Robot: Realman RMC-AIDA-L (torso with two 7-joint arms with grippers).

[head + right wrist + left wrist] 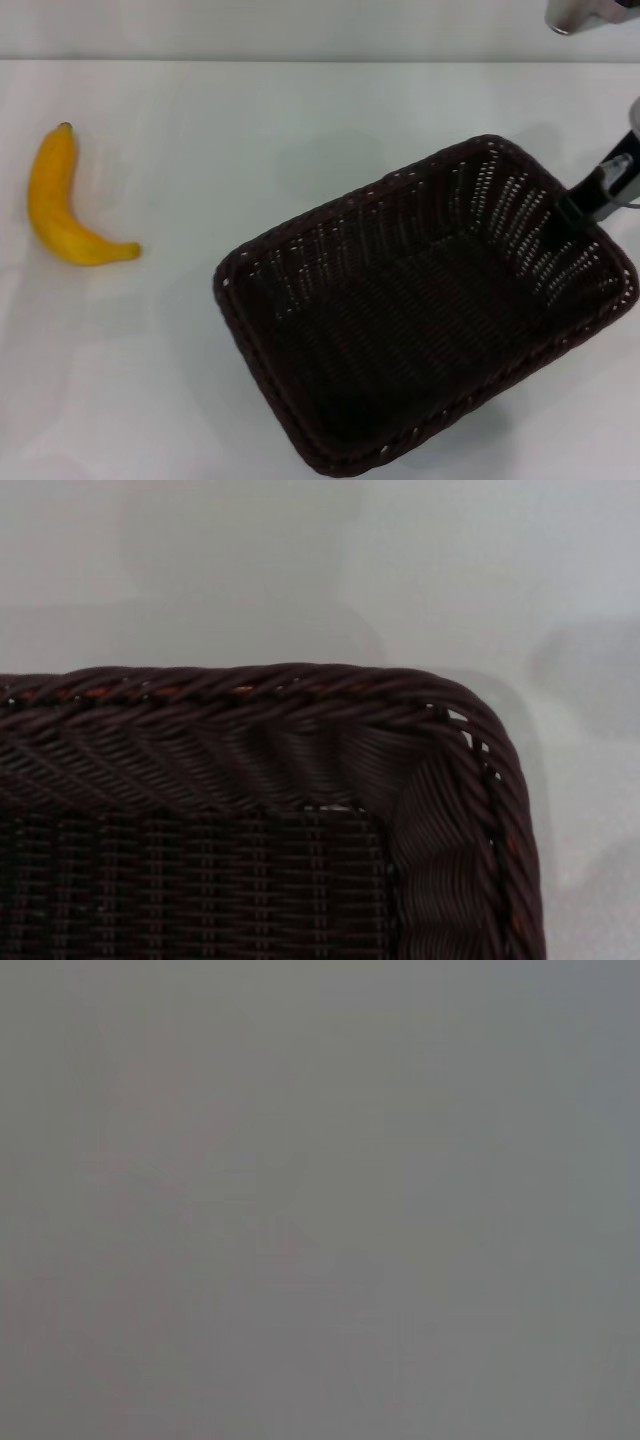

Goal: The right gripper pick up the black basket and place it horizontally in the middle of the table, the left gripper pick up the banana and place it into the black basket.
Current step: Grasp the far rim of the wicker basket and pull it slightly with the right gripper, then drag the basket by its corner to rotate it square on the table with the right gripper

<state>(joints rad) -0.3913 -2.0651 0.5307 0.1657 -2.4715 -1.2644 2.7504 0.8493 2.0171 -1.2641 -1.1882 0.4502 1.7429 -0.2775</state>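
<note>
Right gripper (pixel 572 212) at the black basket (pixel 420 310) right rim, grip state unclear. Banana (pixel 62 200) far left on counter (pixel 250 130), well apart, nothing between.

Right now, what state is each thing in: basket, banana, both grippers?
Basket: upright, empty, set at an angle on the table, not yet horizontal.
Banana: lying on the table left of the basket, apart from it, not picked up.
Right gripper: at the basket's right rim, reaching inside; grip unclear.
Left gripper: out of view.
</note>
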